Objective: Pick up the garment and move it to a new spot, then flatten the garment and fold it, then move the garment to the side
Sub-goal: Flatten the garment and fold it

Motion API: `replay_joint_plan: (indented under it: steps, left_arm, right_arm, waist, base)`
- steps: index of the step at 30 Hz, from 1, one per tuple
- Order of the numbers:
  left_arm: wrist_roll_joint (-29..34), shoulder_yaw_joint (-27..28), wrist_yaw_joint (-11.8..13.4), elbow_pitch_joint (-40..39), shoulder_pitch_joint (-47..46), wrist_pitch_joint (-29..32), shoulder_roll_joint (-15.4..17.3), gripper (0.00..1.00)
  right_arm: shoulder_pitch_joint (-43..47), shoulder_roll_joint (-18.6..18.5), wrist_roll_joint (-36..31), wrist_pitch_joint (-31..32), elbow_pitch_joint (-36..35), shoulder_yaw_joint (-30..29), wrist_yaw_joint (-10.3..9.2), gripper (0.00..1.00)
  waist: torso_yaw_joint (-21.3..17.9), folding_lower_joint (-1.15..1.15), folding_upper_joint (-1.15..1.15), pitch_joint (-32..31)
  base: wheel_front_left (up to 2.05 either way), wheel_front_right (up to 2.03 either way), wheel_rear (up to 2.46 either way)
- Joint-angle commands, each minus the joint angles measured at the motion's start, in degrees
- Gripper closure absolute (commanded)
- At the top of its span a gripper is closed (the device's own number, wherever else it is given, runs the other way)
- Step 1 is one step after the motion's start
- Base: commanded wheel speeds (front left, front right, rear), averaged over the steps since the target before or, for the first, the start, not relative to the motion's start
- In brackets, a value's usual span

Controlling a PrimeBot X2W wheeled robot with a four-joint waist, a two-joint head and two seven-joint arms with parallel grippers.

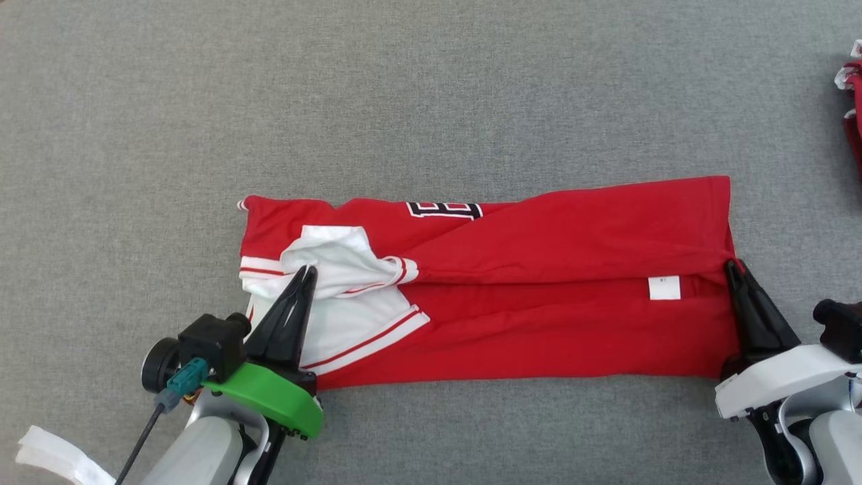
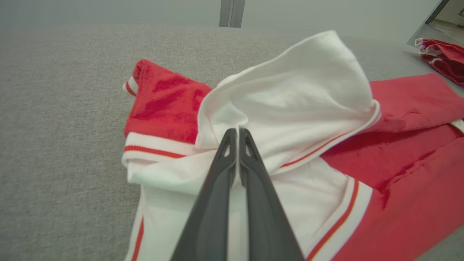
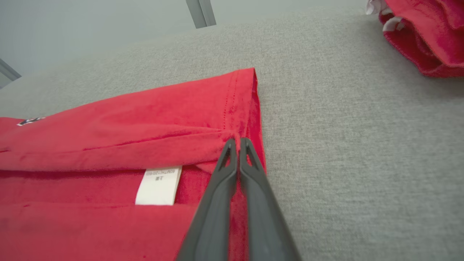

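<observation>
Jersey (image 1: 539,316), red with white, red-striped sleeves, lies folded lengthwise into a long band across the middle of the head view, on the grey fabric-covered desk (image 1: 431,101). The upper long edge is turned down over the body and meets the lower half along a seam-like line running left to right. Black and white lettering (image 1: 444,210) peeks out at the upper edge, partly hidden by the fold. A white label (image 1: 664,287) sits just under the fold line, toward the right end.

Left pincer (image 1: 308,269) enters from the lower left of the head view. Its jaws are closed on the white sleeve (image 1: 337,263) at the jersey's left end. In the left wrist view the pincer (image 2: 237,129) pinches the cloth at its tips, and the sleeve (image 2: 290,90) bulges up in a loose hood above them.

Right pincer (image 1: 731,264) enters from the lower right, jaws closed on the folded edge at the jersey's right end. In the right wrist view its tips (image 3: 238,139) sit where the turned-down flap meets the hem, with the label (image 3: 159,185) just to their left.

A second red garment (image 1: 852,101) lies bunched at the upper right edge of the frame, well apart from the jersey. A white strip (image 1: 54,461) shows at the lower left corner.
</observation>
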Motion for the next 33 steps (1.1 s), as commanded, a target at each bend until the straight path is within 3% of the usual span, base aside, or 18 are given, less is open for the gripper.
replay_joint_plan:
  steps: [1,8,13,20,33]
  left_arm:
    - [-0.4,0.5,0.3,0.4,1.3,-0.1,0.1,0.00]
    - [1.4,7.0,4.2,-4.8,4.9,-0.1,-1.6,0.00]
    - [6.0,11.8,6.9,-11.5,8.4,-0.1,-2.1,0.00]
    - [10.7,14.3,10.9,-15.8,11.1,-0.1,-1.9,0.00]
    - [10.9,14.0,12.7,-17.3,13.0,0.7,-1.4,0.00]
  right_arm:
    - [1.2,0.7,0.0,-0.1,-0.7,0.0,-0.05,0.00]
    - [4.9,3.5,-4.6,-1.4,-6.6,-1.9,-0.05,0.00]
    - [6.3,6.1,-8.7,0.3,-11.9,-4.4,-0.03,0.00]
    - [7.3,7.9,-12.1,3.5,-18.1,-5.1,-0.03,0.00]
    - [8.1,8.7,-12.6,4.7,-20.6,-5.3,-0.03,0.00]
  waist:
    - [-0.5,0.00,0.00,-0.6]
    - [-2.1,0.00,0.00,-2.6]
    - [-2.9,0.00,0.00,-5.0]
    - [-3.6,0.00,0.00,-7.5]
    - [-3.7,0.00,0.00,-7.9]
  base:
    - [0.00,0.00,0.00]
    - [0.00,0.00,0.00]
    - [0.00,0.00,0.00]
    - [0.00,0.00,0.00]
    - [0.00,0.00,0.00]
